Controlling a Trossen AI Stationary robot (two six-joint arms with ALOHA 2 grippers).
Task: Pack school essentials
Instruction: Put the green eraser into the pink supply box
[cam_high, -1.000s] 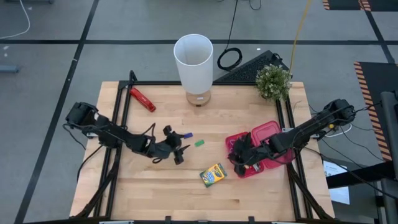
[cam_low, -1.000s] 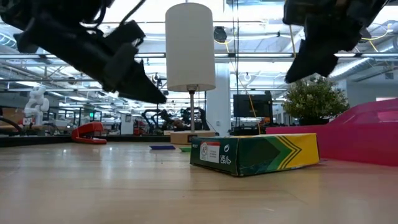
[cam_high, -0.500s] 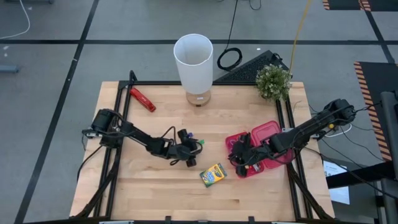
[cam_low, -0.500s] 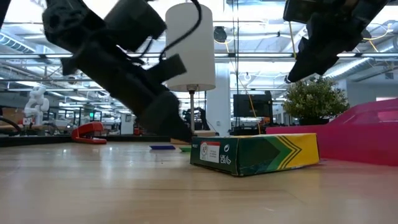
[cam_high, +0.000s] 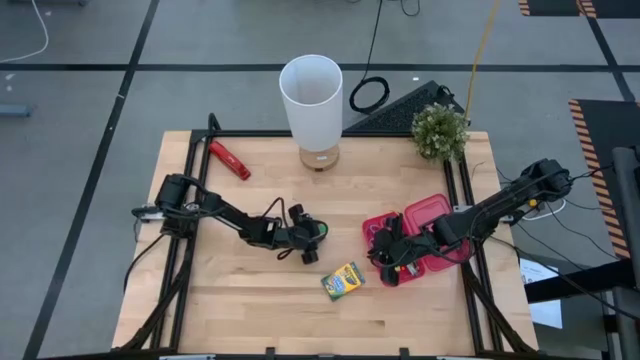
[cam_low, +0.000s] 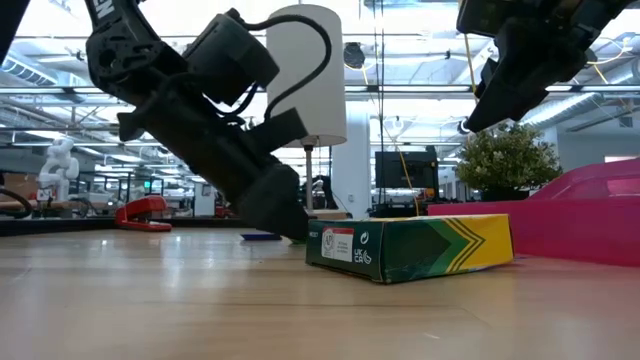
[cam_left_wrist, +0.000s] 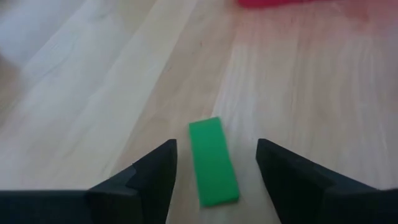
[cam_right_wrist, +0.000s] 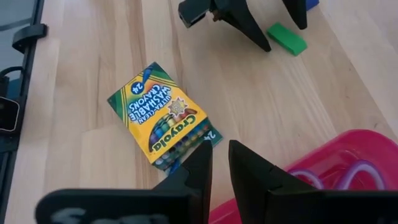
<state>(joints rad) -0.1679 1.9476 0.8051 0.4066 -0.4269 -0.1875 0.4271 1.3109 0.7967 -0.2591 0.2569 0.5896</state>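
Left arm has swung in from the desk's 9 o'clock side toward centre over the last second; right arm unchanged. Left gripper (cam_high: 312, 238) now low over the green eraser (cam_left_wrist: 213, 163), jaws open, one finger either side of it, not yet touching. Eraser lies flat on the desk (cam_high: 250, 300), just left of centre.

Right gripper (cam_high: 385, 255) hangs over the near rim of the pink case (cam_high: 432, 212) at 3 o'clock. Its jaws stand nearly together with a narrow gap and nothing seen between them.

Crayon box (cam_high: 343, 281) lies flat at 6 o'clock from centre, between the two grippers, well outside the case. A purple-blue piece, likely another eraser, sits just behind the left gripper in the low view (cam_low: 262, 237); mostly hidden from above.

Case contents: a purple looped handle, probably scissors (cam_right_wrist: 357, 171), shows inside; a few small yellow, red and whitish items show by the right gripper.

Progress, as a judgement: partly packed. Green eraser, the purple piece and the crayon box are left. Red hand tool (cam_high: 229, 159) at 10 o'clock, lamp (cam_high: 312, 95) and plant (cam_high: 439, 128) at 12 to 1 o'clock stay out.
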